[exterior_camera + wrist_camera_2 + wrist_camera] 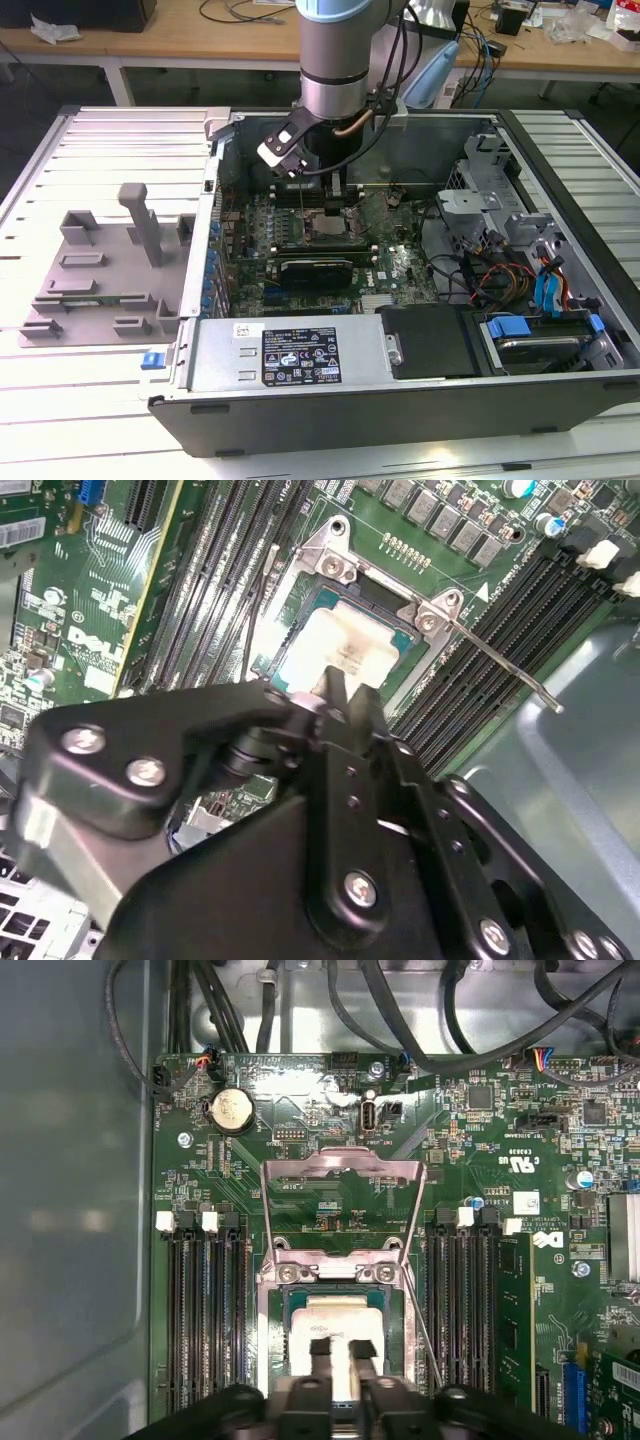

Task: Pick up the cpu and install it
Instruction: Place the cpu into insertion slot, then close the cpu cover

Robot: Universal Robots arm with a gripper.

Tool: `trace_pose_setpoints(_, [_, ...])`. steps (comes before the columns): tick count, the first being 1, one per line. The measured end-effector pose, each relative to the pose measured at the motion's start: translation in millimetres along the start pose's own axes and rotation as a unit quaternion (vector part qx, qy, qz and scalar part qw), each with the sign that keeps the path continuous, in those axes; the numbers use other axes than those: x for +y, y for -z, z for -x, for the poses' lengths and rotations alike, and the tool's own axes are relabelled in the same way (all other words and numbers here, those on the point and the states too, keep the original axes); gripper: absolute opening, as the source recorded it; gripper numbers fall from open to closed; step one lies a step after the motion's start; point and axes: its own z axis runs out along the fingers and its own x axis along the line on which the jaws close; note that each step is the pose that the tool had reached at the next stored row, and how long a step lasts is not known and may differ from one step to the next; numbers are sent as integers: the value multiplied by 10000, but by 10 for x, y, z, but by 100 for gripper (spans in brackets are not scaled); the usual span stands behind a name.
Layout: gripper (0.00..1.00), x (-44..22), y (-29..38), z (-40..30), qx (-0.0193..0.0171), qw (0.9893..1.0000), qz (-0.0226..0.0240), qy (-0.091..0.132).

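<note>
Arm (335, 50) upright in computer case (400, 415) | claw (341, 1350) fingertips nearly together, empty, over cpu (335, 1315) | cpu in open socket (266, 1305)

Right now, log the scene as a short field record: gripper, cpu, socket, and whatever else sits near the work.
gripper: inside the open case, directly over the cpu; contact cannot be told
cpu: lying flat in the socket, pale top up
frame: swung open, clear of the cpu
lever: sticks out from a socket corner
tray: outside the case, at the exterior view's left
</note>
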Motion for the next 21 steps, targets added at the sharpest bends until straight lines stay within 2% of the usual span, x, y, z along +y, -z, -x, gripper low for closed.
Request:
trace_pose_setpoints(2, [11,0,2,0,0,10000,0,0])
trace_pose_setpoints(21, [11,24,6,0,0,10000,0,-1])
